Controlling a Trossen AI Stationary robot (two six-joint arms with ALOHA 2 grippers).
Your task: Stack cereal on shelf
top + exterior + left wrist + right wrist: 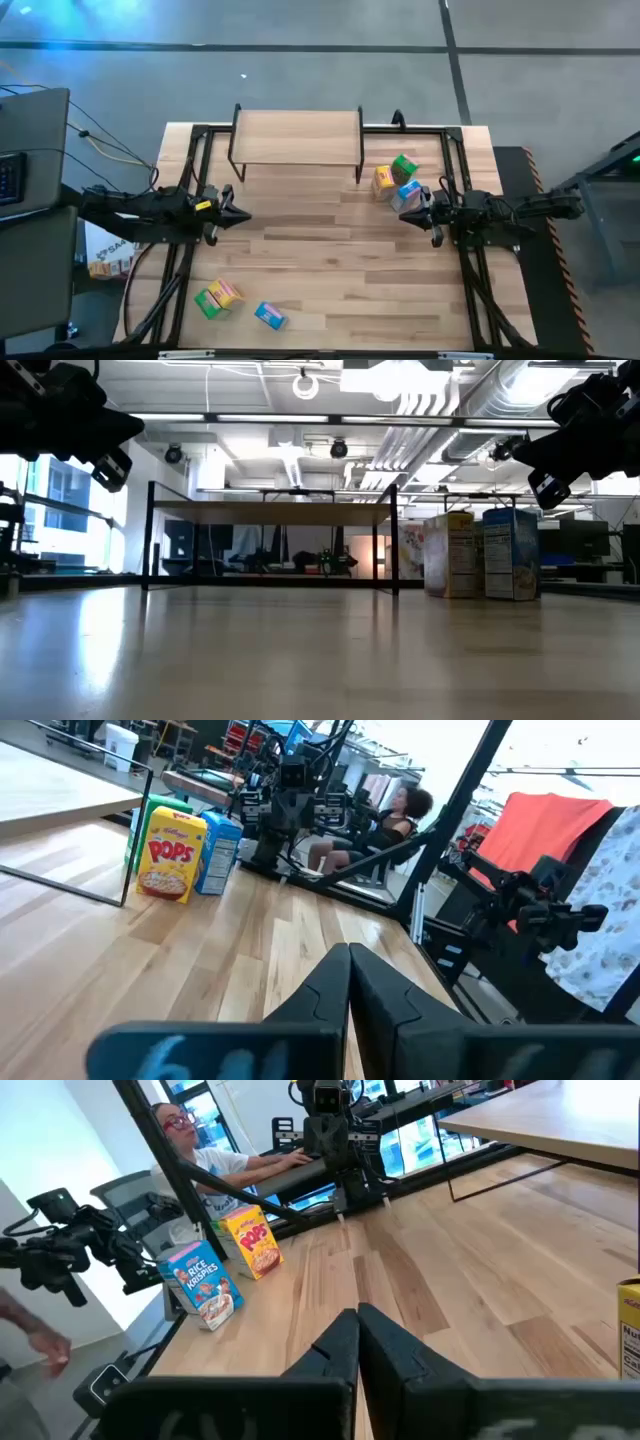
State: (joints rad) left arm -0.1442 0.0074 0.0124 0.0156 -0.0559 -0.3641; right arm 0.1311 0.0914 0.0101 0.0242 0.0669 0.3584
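The shelf [297,137] stands on its thin black legs at the table's far edge, with nothing on its light wood top; it also shows in the low view [270,510]. A yellow [383,181], a green [404,166] and a blue cereal box [409,192] stand upright on the table beside the shelf's right end. A green [209,302], a yellow [226,293] and a blue box [270,316] sit near the near left corner. My left gripper [240,212] is shut and empty at mid left. My right gripper [408,214] is shut and empty, raised just near of the blue box.
Black frame rails run along the table's left and right sides [462,170]. A wide stretch of bare wood [320,250] lies between the two grippers. A person sits beyond the table [200,1150], and a monitor stands off the left edge [30,140].
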